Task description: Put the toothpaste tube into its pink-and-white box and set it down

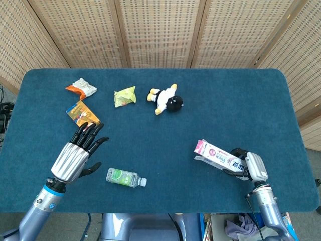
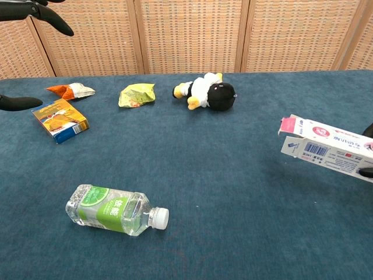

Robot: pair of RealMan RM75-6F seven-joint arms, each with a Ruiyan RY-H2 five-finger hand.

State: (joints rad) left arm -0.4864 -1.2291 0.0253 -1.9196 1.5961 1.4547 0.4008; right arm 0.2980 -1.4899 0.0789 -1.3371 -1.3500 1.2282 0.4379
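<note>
The pink-and-white toothpaste box [image 1: 217, 156] [image 2: 326, 147] lies nearly level at the right front of the table, low over the cloth, its pink flap end pointing left. My right hand [image 1: 251, 165] grips its right end; the chest view shows only dark fingertips [image 2: 367, 172] at the frame's edge. I cannot see the toothpaste tube anywhere. My left hand [image 1: 76, 153] hovers over the front left of the table with fingers spread and nothing in it; its fingertips [image 2: 41, 10] show at the chest view's top left.
A water bottle [image 1: 125, 177] [image 2: 115, 210] lies at the front left. Further back are an orange box [image 1: 80, 112], an orange-white packet [image 1: 82, 88], a yellow-green packet [image 1: 125, 95] and a black-and-white plush toy [image 1: 166, 100]. The blue table [image 1: 160, 135] stretches well past my hands.
</note>
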